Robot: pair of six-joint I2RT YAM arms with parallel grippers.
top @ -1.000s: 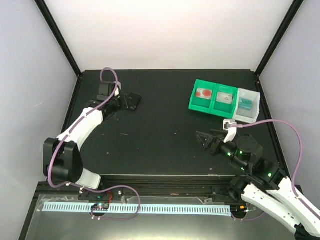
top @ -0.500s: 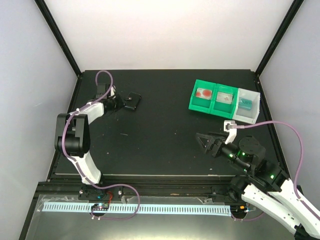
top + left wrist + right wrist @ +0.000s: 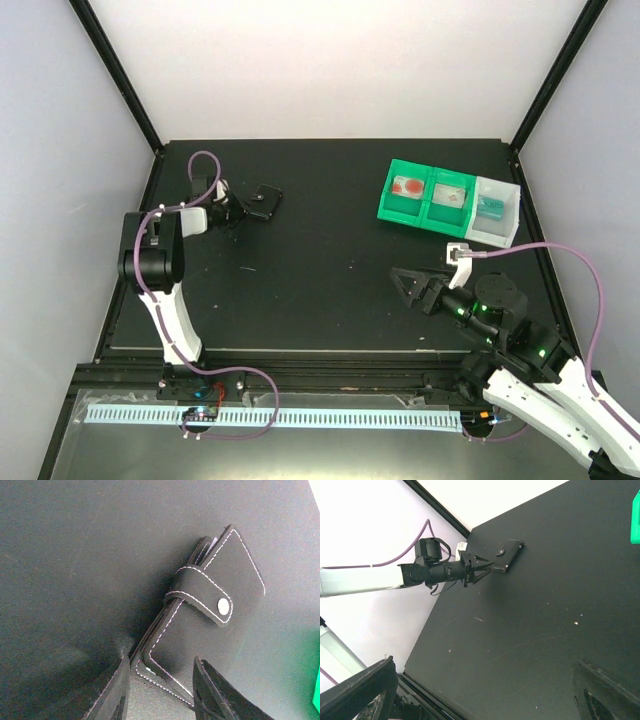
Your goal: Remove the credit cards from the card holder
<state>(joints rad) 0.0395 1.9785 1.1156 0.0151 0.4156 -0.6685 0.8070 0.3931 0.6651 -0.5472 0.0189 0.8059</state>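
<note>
Status: task barely started. card holder (image 3: 265,200) sat in the upper left of the top view, on the surface (image 3: 330,260), folded shut, with the strap (image 3: 200,594) across it and the snap (image 3: 224,606) fastened. No credit cards were out on the surface. Only a pale sliver showed at the holder's far edge in the left wrist view, so I couldn't count what was inside.

left hand (image 3: 160,665) was partly closed, fingers either side of the holder's near corner. Couldn't tell whether it was actually clamping or just bracketing.

right hand (image 3: 412,285) was lower right in the top view, spread wide, holding nothing, well apart from the holder.

Left to do, as I judged it: secure the holder, pop the snap, unfold it, pull each card.

Counts:
- 1 card holder
- 0 loose cards on the surface
- 2 hands
- 1 green-and-white tray (image 3: 386,203), upper right, 3 compartments, each with small contents too small to identify
</note>
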